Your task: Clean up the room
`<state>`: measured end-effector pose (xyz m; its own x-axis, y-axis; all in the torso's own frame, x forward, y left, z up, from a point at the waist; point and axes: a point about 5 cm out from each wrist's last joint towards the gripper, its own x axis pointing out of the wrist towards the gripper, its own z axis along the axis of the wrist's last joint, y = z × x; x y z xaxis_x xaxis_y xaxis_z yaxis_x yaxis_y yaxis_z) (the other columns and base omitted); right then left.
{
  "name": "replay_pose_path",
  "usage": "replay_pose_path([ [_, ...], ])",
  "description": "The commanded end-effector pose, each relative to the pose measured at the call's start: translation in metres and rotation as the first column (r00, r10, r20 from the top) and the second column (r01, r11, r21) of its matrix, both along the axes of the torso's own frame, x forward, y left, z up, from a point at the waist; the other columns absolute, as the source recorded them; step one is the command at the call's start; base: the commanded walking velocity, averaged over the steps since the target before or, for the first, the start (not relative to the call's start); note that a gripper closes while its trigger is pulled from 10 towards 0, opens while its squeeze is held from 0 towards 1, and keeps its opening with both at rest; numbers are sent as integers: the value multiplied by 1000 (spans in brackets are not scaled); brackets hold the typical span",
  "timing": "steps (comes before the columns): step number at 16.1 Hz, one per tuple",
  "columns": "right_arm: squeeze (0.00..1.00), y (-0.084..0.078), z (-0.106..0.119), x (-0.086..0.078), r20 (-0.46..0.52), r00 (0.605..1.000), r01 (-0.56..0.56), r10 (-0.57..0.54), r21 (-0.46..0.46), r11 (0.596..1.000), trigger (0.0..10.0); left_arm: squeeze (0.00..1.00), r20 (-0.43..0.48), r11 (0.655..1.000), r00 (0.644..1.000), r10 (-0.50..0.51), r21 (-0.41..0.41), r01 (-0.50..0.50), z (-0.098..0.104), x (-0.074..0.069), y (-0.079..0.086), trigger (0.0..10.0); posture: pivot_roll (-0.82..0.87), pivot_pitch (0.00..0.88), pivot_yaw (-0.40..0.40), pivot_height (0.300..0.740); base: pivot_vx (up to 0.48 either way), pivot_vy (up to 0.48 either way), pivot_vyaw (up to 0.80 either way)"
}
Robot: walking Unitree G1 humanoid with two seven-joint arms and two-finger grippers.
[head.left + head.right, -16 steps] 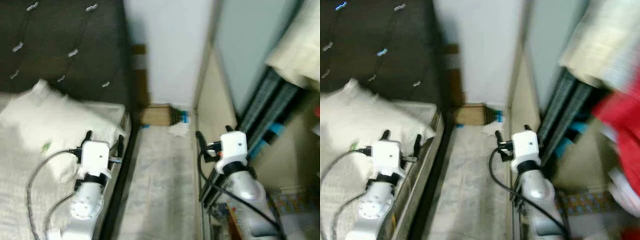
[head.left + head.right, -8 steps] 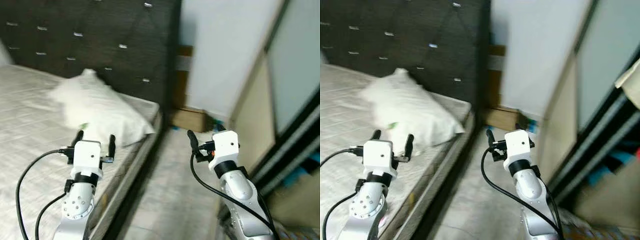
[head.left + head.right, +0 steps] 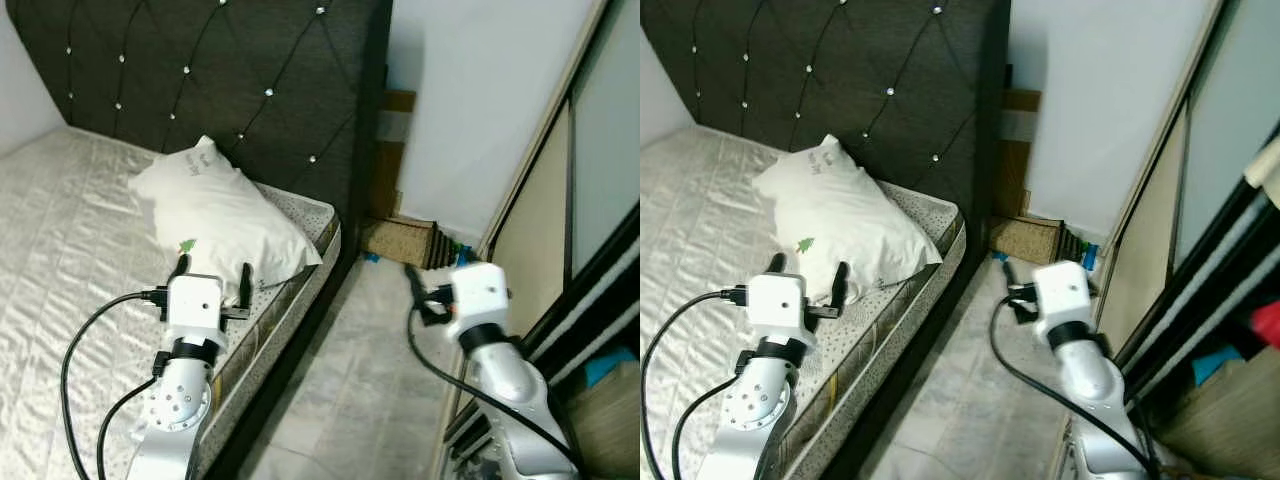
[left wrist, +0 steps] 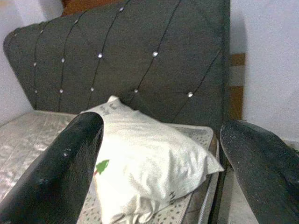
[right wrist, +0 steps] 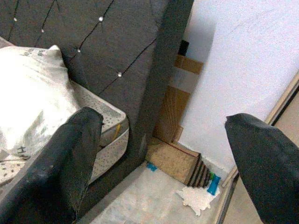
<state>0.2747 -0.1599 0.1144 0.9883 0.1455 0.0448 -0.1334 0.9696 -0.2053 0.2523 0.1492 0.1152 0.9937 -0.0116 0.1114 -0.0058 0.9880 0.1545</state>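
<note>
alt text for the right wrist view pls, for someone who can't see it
The right gripper, its two black fingers spread open and holding nothing, points at the gap between a bed and a white wall. A white pillow lies against the dark tufted headboard; a brown box and crumpled white paper sit on the floor.

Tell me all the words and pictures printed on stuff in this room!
Pillow, corner near the headboard: dark letters, too blurred to read.
Pillow, front edge in the left wrist view: more grey letters, also too small to read.
Pillow, side: a small green tree sign, no words with it.
Nothing else carries readable text.
</note>
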Motion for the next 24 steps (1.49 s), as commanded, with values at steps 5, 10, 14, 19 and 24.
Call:
replay_pose_path([
  [5,0,8,11,3,35,999,-29,28,16,999,10000,0,12,1000,1000,17,23,-17,6,2,8,10000,-9,77,-16,740,0,0,800],
  [10,0,6,12,3,37,999,-13,12,16,1000,10000,0,28,999,1000,10,30,-11,10,5,6,10000,-14,109,-11,740,0,0,800],
  [14,0,7,12,3,37,999,-11,11,19,1000,10000,0,35,1000,999,4,25,-4,13,6,4,10000,-10,124,-11,740,0,0,800],
  [19,0,9,12,4,33,999,-17,17,24,1000,10000,0,38,1000,999,-16,19,15,15,7,4,10000,-10,129,-9,740,0,0,800],
  [24,0,9,12,6,29,999,-16,14,53,998,10000,0,42,999,998,-46,5,46,15,7,2,10000,-10,128,-9,740,102,0,318],
])
